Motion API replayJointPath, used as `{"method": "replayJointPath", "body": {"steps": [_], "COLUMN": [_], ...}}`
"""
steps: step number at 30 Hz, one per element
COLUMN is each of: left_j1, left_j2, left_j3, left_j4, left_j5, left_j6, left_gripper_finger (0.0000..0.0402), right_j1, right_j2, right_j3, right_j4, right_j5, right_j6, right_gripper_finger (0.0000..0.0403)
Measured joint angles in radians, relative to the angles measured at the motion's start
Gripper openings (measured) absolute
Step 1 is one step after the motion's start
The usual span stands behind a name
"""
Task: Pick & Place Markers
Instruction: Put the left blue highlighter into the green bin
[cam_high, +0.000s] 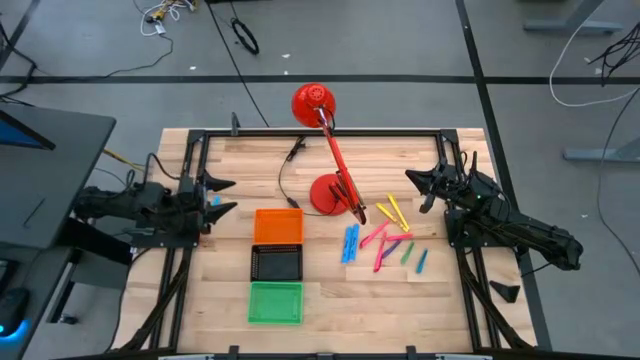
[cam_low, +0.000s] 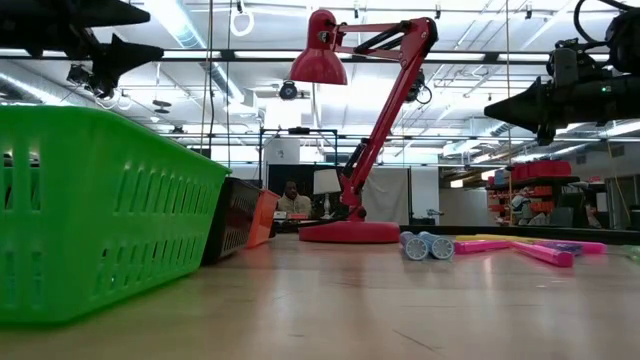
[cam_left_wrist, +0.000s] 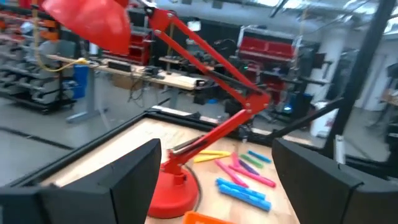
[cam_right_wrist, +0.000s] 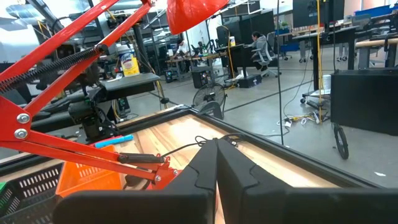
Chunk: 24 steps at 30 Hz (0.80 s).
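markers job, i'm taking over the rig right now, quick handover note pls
Left claw: open, empty, raised at the table's left side beside the orange tray.
Right claw: shut, empty, raised at the right side above the markers.
Markers: all loose on the wood right of the red lamp, blue pair nearest the trays.
Done: nothing; orange, black tray and green tray look empty.
Left: pick and place every marker.
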Motion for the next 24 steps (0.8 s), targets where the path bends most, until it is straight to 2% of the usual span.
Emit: {"method": "replayJointPath", "body": {"steps": [7,17,24], "left_j1": [0.0,0.0,0.0], "left_j2": [0.138,0.412,0.626], "left_j3": [0.147,0.361,0.528], "left_j4": [-0.103,-0.163,-0.297], "left_j5": [-0.134,-0.329,-0.489], "left_j6": [-0.011,-0.015,-0.108], "left_gripper_finger": [0.0314,0.0314,0.0314], "right_j1": [0.0,0.0,0.0], "right_j2": [0.0,0.0,0.0], "right_j3": [0.0,0.0,0.0], "right_j4": [0.0,0.0,0.0], "right_j5": [0.0,0.0,0.0], "right_j6": [0.0,0.0,0.0], "right_gripper_finger": [0.001,0.001,0.001]}}
